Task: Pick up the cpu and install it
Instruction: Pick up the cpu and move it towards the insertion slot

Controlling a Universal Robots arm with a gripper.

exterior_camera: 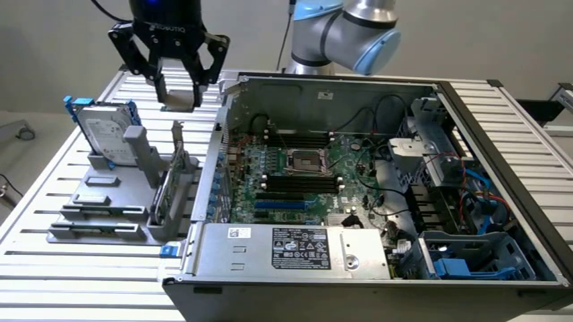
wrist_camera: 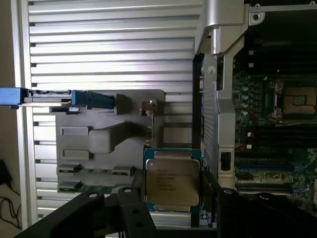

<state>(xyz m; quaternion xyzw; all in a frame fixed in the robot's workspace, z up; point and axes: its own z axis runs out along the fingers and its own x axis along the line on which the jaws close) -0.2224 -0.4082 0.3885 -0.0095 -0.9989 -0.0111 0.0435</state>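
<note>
The cpu (exterior_camera: pixel 179 98), a small flat square chip with a silver-grey metal top, hangs in the air between the black fingers of my gripper (exterior_camera: pixel 180 90). It is above the slatted table, just off the exterior view's left of the open computer case (exterior_camera: pixel 501 168). In the wrist view the cpu (wrist_camera: pixel 172 181) faces the camera with printed text on its lid, and my gripper (wrist_camera: pixel 172 196) is shut on its two opposite edges. The dark socket frame (exterior_camera: pixel 304 159) lies bare in the middle of the motherboard, and it also appears in the wrist view as the socket frame (wrist_camera: pixel 298 100).
A grey parts holder (exterior_camera: pixel 98 201) stands on the slatted table at the exterior view's left, with a silver hard drive (exterior_camera: pixel 103 131) in blue brackets upright on it. Inside the case are memory slots, cables and a power supply (exterior_camera: pixel 300 249) along the front wall.
</note>
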